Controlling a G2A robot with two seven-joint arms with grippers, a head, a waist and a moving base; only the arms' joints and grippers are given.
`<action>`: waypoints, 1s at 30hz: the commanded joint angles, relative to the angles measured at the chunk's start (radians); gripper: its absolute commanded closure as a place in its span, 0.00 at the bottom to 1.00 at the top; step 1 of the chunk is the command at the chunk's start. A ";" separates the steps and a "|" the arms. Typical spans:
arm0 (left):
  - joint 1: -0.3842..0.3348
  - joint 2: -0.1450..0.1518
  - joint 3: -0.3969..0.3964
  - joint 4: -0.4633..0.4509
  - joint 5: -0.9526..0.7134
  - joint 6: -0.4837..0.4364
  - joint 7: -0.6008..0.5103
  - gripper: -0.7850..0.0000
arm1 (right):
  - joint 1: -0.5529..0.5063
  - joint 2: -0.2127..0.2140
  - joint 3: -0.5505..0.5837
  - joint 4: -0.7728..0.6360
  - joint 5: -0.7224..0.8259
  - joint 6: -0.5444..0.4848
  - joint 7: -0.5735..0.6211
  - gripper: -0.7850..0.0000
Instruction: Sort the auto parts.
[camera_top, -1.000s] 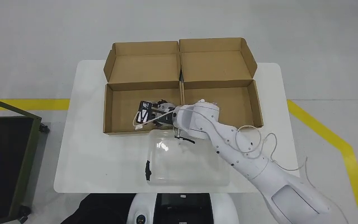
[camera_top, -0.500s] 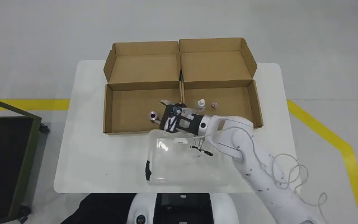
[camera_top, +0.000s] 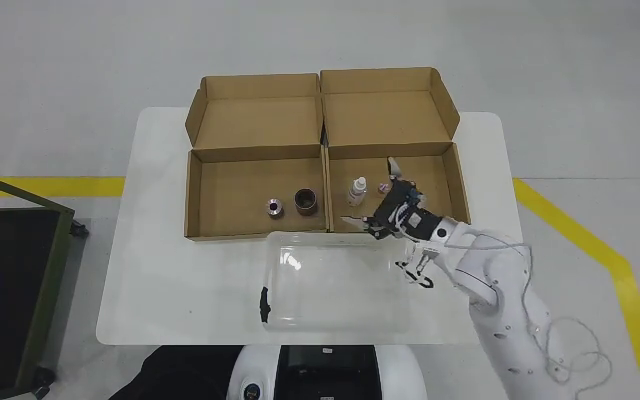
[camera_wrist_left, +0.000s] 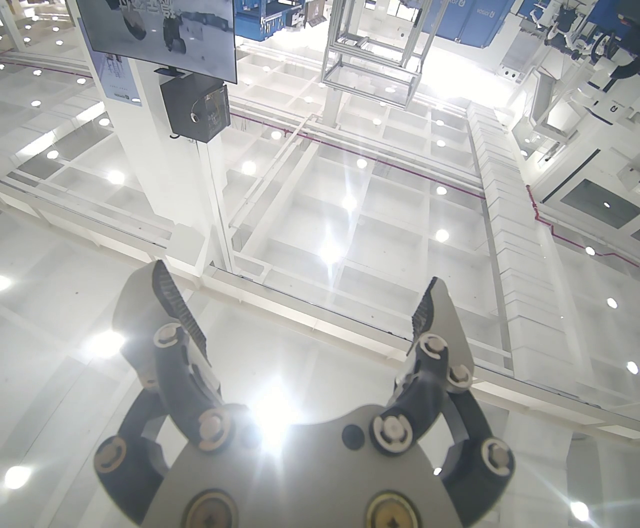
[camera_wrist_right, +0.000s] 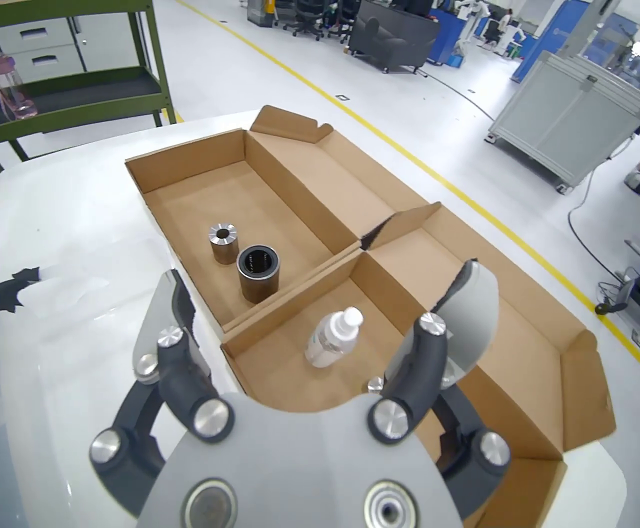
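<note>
Left box (camera_top: 189, 200) on the tabletop (camera_top: 150, 260): steel bushing (camera_top: 273, 207) and larger dark bearing sleeve (camera_top: 306, 202), near each other but apart, both upright, bores facing up. Right box (camera_top: 462, 195): white bottle (camera_top: 357, 188), cap toward the far wall. Right gripper (camera_top: 370, 190): spread wide over the right box near the bottle, empty. Left gripper (camera_wrist_left: 297, 277): spread wide, empty, aimed at the ceiling.

On the white table (camera_top: 150, 250), the left open brown cardboard box (camera_top: 215, 215) holds a small grey metal cylinder (camera_top: 272, 207) beside a larger dark ring-shaped bearing (camera_top: 306, 202), while the right gripper (camera_top: 370, 190), fingers spread, hovers over the right open brown cardboard box (camera_top: 450, 195), above a small clear white-capped bottle (camera_top: 357, 187), behind a clear plastic tray (camera_top: 330, 290).
</note>
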 joint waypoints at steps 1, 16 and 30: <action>0.000 0.000 0.000 0.000 0.000 0.000 0.000 0.00 | -0.028 0.005 0.041 -0.010 0.009 0.007 -0.027 0.00; 0.000 0.000 0.000 0.000 0.000 0.000 0.000 0.00 | -0.296 0.035 0.332 -0.002 0.027 0.041 -0.321 0.00; 0.000 0.000 0.000 0.000 0.000 0.000 0.000 0.00 | -0.414 0.046 0.418 0.014 -0.019 0.086 -0.433 0.00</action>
